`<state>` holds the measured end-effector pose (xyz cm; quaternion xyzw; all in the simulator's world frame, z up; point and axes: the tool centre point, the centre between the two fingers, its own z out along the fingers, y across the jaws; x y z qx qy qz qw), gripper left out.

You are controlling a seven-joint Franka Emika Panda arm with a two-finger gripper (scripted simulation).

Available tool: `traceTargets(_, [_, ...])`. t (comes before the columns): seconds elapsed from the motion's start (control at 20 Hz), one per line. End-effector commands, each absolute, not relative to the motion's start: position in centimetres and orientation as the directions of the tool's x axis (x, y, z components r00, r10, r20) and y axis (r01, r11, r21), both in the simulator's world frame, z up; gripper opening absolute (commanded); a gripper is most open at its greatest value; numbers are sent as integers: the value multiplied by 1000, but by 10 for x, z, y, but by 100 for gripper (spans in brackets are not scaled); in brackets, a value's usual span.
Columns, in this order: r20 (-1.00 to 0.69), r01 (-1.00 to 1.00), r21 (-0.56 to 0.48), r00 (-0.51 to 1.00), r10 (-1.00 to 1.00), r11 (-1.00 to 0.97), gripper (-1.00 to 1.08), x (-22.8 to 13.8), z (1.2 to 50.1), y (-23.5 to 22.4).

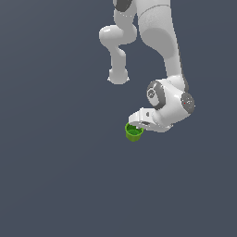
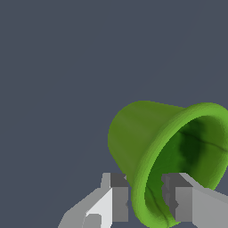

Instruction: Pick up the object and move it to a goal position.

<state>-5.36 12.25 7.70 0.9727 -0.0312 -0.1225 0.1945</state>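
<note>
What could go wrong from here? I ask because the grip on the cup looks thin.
1. The white tool pinches only the rim wall of the small bright green cup, one finger inside and one outside, so it may slip free.
2. The cup looks tilted in the wrist view and may swing during transport.

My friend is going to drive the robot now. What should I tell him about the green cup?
Gripper: shut on the green cup, pinching its rim, one finger outside the wall, one finger inside the mouth.
Cup: tilted in the grip, right at the gripper's tip in the exterior view.
Done: the cup is grasped.
Left: carry it to the goal. No goal marker shows in either view.
</note>
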Motion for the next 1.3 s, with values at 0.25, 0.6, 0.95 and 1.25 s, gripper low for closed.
traceTargets(0.25, [-158, 12, 350, 986, -46, -937, -100, -52, 84, 98])
traceTargets(0.6, [-70, 49, 309, 997, 28, -950, -100, -49, 91, 68])
traceTargets(0.95, [23, 89, 270, 995, 99, -959, -100, -44, 97, 38])
traceTargets(1.25, [105, 127, 241, 982, 156, -962, -100, -38, 102, 11])
